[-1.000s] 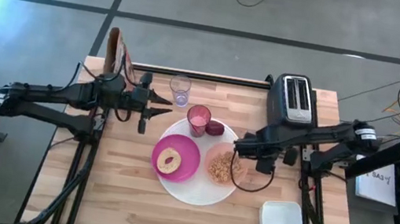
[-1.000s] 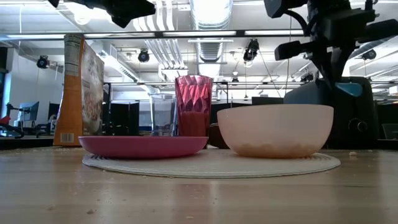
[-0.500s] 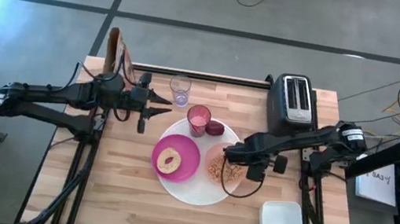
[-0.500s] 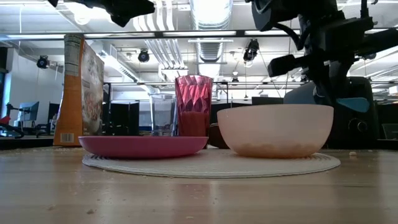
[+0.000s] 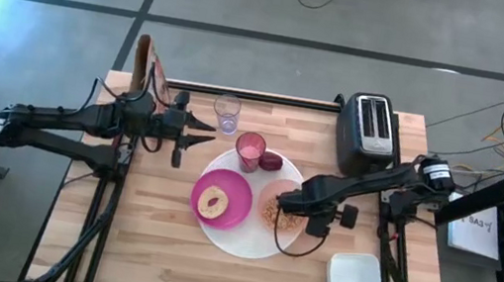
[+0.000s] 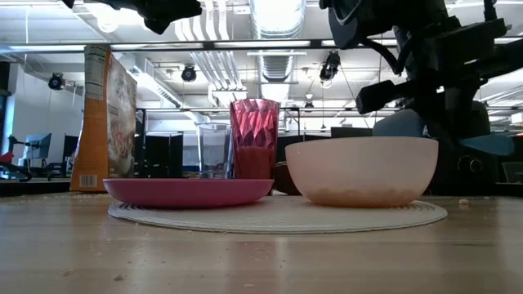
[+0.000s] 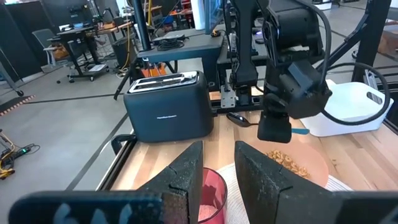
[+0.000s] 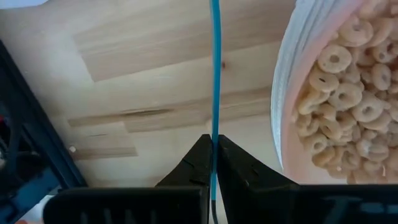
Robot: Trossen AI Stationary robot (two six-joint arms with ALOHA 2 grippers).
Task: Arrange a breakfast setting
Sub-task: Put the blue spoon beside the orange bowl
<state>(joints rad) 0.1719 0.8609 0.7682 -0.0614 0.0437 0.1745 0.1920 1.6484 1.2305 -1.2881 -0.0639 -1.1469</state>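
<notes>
- Wooden surface [image 5: 156, 247] mid-frame: white placemat [image 5: 241, 245] carries magenta plate [image 5: 235, 202] with bagel [image 5: 214, 201], cereal bowl [image 5: 273, 204]; tumbler [image 5: 250, 148], fruit [image 5: 271, 161], glass [image 5: 226, 112] placed.
- I judge only the spoon [image 8: 214, 74] remains: right tool [image 5: 289, 207] pinches it beside the bowl; left tool [image 5: 205, 134], slightly parted and empty, waits upper left.

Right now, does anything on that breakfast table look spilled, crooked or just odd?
Mostly tidy. The magenta plate with its bagel and the cereal-filled pale pink bowl both sit on the big white placemat, which is normal. A few crumbs dot the wooden table. The right gripper pinches a thin blue handle beside the bowl.
</notes>
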